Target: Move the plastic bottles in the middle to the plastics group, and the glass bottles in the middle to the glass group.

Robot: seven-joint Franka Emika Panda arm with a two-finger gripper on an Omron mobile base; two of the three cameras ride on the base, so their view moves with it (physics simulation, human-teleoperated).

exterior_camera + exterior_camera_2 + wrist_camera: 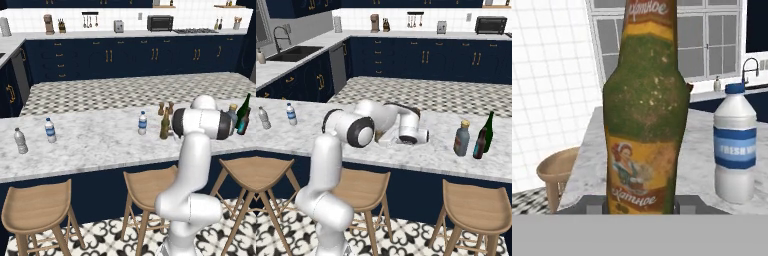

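Olive-brown long-necked glass bottle [646, 120] has a yellow label showing a woman and unclear script; the water bottle [735, 145] at its 3 o'clock in the hand view reads "FRESH W…" on a blue band. The jaws are clamped on the olive bottle, upright mid-desk [90, 140]. Grey-blue tan-capped bottle [461, 138] stands just beside the green wine bottle [488, 130] and dark brown bottle [479, 143]; two plastic bottles [50, 130] stand well apart at the other end.

The olive bottle [646, 107] looks like mottled, rough-speckled glass with a matt paper label. The water bottle [735, 145] is smooth, cloudy plastic with a glossy blue band. The counter [95, 142] is polished veined marble; the stools [36, 210] are smooth wood.
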